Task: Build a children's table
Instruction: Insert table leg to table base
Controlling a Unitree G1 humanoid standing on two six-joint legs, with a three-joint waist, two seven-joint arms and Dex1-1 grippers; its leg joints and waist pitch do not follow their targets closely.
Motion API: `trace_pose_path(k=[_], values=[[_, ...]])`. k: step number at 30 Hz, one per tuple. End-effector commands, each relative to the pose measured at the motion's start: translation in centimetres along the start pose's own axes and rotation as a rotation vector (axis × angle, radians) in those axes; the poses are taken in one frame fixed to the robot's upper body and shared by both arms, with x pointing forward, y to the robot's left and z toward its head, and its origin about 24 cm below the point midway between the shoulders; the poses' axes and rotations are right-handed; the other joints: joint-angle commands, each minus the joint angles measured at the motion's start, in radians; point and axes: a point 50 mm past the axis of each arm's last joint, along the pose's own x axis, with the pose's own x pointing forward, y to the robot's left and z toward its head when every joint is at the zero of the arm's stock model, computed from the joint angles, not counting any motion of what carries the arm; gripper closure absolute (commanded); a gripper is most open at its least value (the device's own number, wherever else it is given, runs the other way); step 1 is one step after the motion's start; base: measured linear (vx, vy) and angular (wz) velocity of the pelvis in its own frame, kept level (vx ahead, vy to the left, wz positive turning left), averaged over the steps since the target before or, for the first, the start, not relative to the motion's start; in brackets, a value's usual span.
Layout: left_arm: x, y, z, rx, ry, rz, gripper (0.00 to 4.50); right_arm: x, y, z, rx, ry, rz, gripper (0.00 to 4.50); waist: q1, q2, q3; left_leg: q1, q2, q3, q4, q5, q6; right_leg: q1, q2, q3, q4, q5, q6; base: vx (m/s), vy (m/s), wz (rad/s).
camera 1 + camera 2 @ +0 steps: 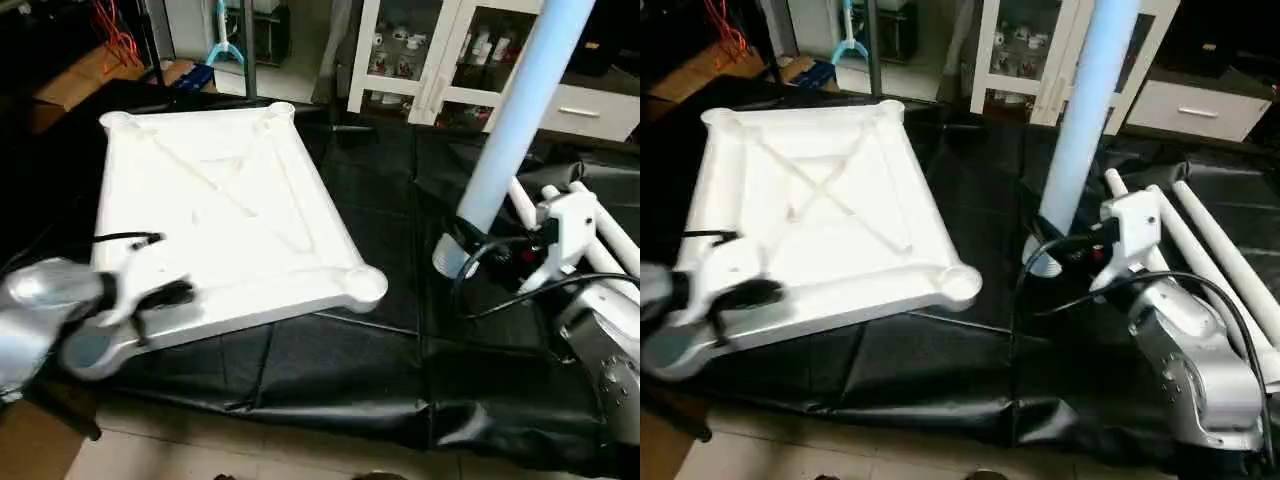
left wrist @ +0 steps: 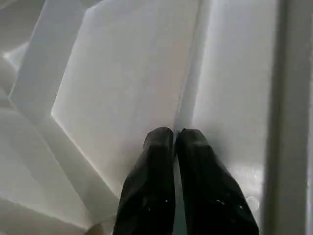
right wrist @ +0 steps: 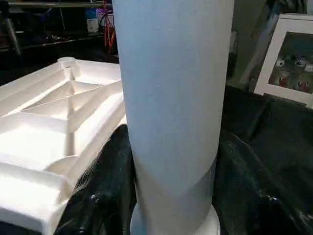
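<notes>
Beside the top point(image 1: 810, 200), right gripper point(image 1: 1080, 250) clamps an upright leg point(image 1: 1085, 120); left gripper point(image 2: 173, 139) pinched empty, leg could tip short of socket point(image 1: 960, 283).

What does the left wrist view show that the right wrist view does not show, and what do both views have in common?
Left wrist view: the left gripper, black fingers shut, tips on a rib of the table top. Right wrist view: the upright white leg close up, its lower end above the black sheet, and the glass-door cabinet behind. Both views share the table top's ribbed white underside.
</notes>
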Motion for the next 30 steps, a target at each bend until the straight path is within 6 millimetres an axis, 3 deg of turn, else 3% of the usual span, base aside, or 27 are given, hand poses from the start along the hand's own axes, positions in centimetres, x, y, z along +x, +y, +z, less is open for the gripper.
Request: trace_pose_path(k=[1, 4, 5, 7, 9, 11, 12, 14, 16, 17, 20, 21, 22, 25, 26, 30], values=[[-2.0, 1.8, 1.9, -0.032, -0.123, 0.104, 4.12, 0.1, -0.2, 0.4, -0.01, -0.011, 0.002, 2.59, 0.01, 0.014, -0.066, 0.036, 0.054, -0.021, -0.079, -0.173, -0.006, 0.026, -0.036, 0.025, -0.05, -0.064, -0.232, 0.0, 0.0, 0.0], [-1.9, 1.7, 3.9, -0.088, -0.283, 0.09, 4.12, 0.1, -0.4, 0.6, 0.0, -0.02, -0.001, 2.59, 0.022, 0.013, -0.064, 0.041, 0.056, -0.017, -0.077, -0.149, -0.003, 0.027, -0.036, 0.023, -0.048, -0.028, -0.261, 0.0, 0.0, 0.0], [-1.7, 1.1, 5.7, -0.133, -0.404, 0.036, 4.12, 0.3, -0.6, 0.9, 0.012, -0.033, -0.001, 2.59, 0.029, 0.015, -0.062, 0.043, 0.057, -0.016, -0.078, -0.157, -0.01, 0.027, -0.036, 0.023, -0.048, -0.04, -0.262, 0.0, 0.0, 0.0], [-1.4, 0.6, 6.7, -0.15, -0.464, -0.004, 4.12, 0.4, -0.7, 1.1, 0.016, -0.041, 0.002, 2.59, 0.037, 0.011, -0.06, 0.045, 0.057, -0.014, -0.078, -0.182, -0.027, 0.027, -0.036, 0.023, -0.05, -0.075, -0.264, 0.0, 0.0, 0.0], [-0.2, -0.6, 8.2, -0.155, -0.534, -0.063, 4.12, 0.8, -0.8, 1.4, 0.021, -0.056, 0.024, 2.59, 0.04, 0.008, -0.058, 0.039, 0.056, -0.015, -0.08, -0.197, -0.034, 0.031, -0.037, 0.025, -0.053, -0.117, -0.241, 0.0, 0.0, 0.0], [1.7, -1.8, 9.0, -0.154, -0.53, -0.112, 4.12, 1.1, -0.9, 1.6, 0.02, -0.061, 0.037, 2.59, 0.041, 0.008, -0.06, 0.041, 0.056, -0.016, -0.079, -0.223, -0.044, 0.029, -0.038, 0.028, -0.062, -0.174, -0.21, 0.0, 0.0, 0.0], [2.9, -2.6, 9.3, -0.147, -0.507, -0.142, 4.12, 1.3, -0.9, 1.6, 0.015, -0.059, 0.042, 2.59, 0.042, 0.013, -0.06, 0.041, 0.055, -0.016, -0.079, -0.223, -0.047, 0.028, -0.038, 0.028, -0.062, -0.179, -0.204, 0.0, 0.0, 0.0], [5.0, -4.3, 9.7, -0.133, -0.462, -0.205, 3.85, 1.5, -1.0, 1.5, 0.006, -0.052, 0.05, 2.59, 0.045, 0.009, -0.062, 0.042, 0.057, -0.016, -0.078, -0.217, -0.047, 0.029, -0.037, 0.03, -0.068, -0.184, -0.187, 0.0, 0.0, 0.0], [6.9, -5.7, 10.0, -0.154, -0.443, -0.241, 3.77, 1.6, -1.1, 1.5, -0.003, -0.045, 0.057, 2.59, 0.047, 0.014, -0.065, 0.036, 0.056, -0.018, -0.077, -0.193, -0.047, 0.033, -0.036, 0.03, -0.066, -0.162, -0.179, 0.0, 0.0, 0.0], [7.1, -6.0, 10.1, -0.164, -0.445, -0.251, 3.77, 1.6, -1.1, 1.5, -0.004, -0.046, 0.06, 2.59, 0.048, 0.01, -0.068, 0.033, 0.055, -0.019, -0.075, -0.177, -0.044, 0.037, -0.036, 0.029, -0.063, -0.139, -0.18, 0.0, 0.0, 0.0], [7.7, -6.6, 10.4, -0.167, -0.449, -0.275, 3.39, 1.5, -1.0, 1.7, -0.012, -0.046, 0.073, 2.59, 0.047, 0.013, -0.069, 0.029, 0.053, -0.021, -0.074, -0.154, -0.03, 0.042, -0.034, 0.027, -0.059, -0.1, -0.192, 0.0, 0.0, 0.0], [7.8, -6.5, 10.6, -0.167, -0.453, -0.268, 3.39, 1.5, -1.0, 1.8, -0.013, -0.046, 0.078, 2.59, 0.045, 0.009, -0.07, 0.029, 0.053, -0.019, -0.071, -0.146, -0.021, 0.042, -0.033, 0.027, -0.059, -0.084, -0.197, 0.0, 0.0, 0.0], [7.9, -6.5, 10.7, -0.168, -0.456, -0.265, 3.4, 1.5, -0.9, 1.8, -0.013, -0.044, 0.084, 2.59, 0.046, 0.015, -0.071, 0.032, 0.052, -0.018, -0.07, -0.144, -0.014, 0.04, -0.032, 0.027, -0.059, -0.078, -0.204, 0.0, 0.0, 0.0], [8.2, -6.5, 11.1, -0.133, -0.457, -0.266, 3.23, 1.3, -0.2, 1.4, -0.003, -0.035, 0.132, 2.59, 0.048, 0.016, -0.071, 0.032, 0.054, -0.017, -0.068, -0.133, -0.005, 0.042, -0.031, 0.026, -0.058, -0.065, -0.216, 0.0, 0.0, 0.0], [8.4, -6.5, 11.1, -0.121, -0.453, -0.265, 2.95, 1.3, -0.1, 1.3, -0.002, -0.03, 0.143, 2.59, 0.047, 0.014, -0.07, 0.031, 0.054, -0.017, -0.068, -0.133, -0.001, 0.042, -0.03, 0.026, -0.061, -0.067, -0.215, 0.0, 0.0, 0.0], [8.8, -6.3, 10.7, -0.067, -0.411, -0.266, 2.74, 0.8, 0.9, 0.6, 0.021, -0.025, 0.229, 2.59, 0.048, 0.017, -0.07, 0.034, 0.057, -0.019, -0.071, -0.169, -0.003, 0.041, -0.032, 0.026, -0.065, -0.112, -0.207, 0.0, 0.0, 0.0]])
